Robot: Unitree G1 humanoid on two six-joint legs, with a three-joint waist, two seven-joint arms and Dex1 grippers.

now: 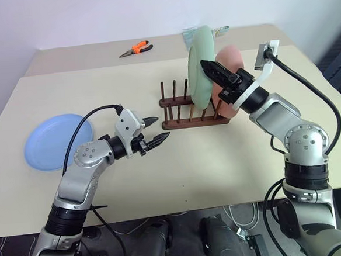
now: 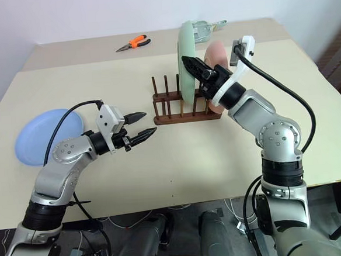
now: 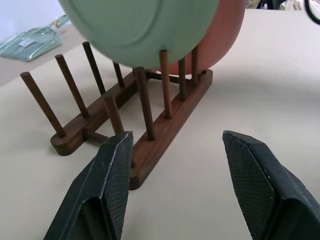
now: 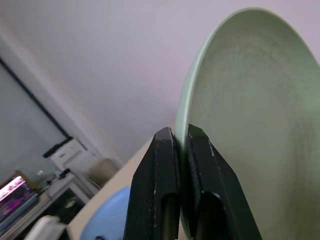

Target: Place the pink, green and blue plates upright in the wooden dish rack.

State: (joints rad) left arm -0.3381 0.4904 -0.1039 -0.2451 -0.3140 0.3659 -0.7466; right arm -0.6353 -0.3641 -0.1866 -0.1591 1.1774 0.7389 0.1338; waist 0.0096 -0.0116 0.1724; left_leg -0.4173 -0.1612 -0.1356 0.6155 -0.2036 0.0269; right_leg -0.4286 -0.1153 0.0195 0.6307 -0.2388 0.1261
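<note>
Pinching the rim of the green plate [image 1: 201, 67] is what the right gripper [image 1: 212, 71] is up to right now, its two black jaws closed on the plate's edge with just the rim's thickness between them, which the right wrist view shows really clearly. That plate is held upright over the wooden dish rack [image 1: 194, 111], its lower edge about level with the peg tops midway along. Right behind it, toward the robot's right, the pink plate [image 1: 227, 65] is standing on edge in the rack at the end slot, and the two look like they're nearly touching up top, though I can't tell if they actually make contact. Several pegs on the rack's left end are bare.

The left gripper [image 1: 156, 131] hangs a bit above the table [image 1: 220, 165], just to the left and in front of the rack, pointing at it. Its jaws are spread wide with nothing between them, and in the left wrist view you can look straight through the gap at the rack's near bar.

The blue plate [image 1: 58, 141] lies flat on the table well off to the left, near that edge, apart from the rack and from both grippers.

Further back on the table there's a pair of orange-handled pliers [image 1: 135, 48], and a clear plastic bag [image 1: 188, 36] peeks out behind the green plate
</note>
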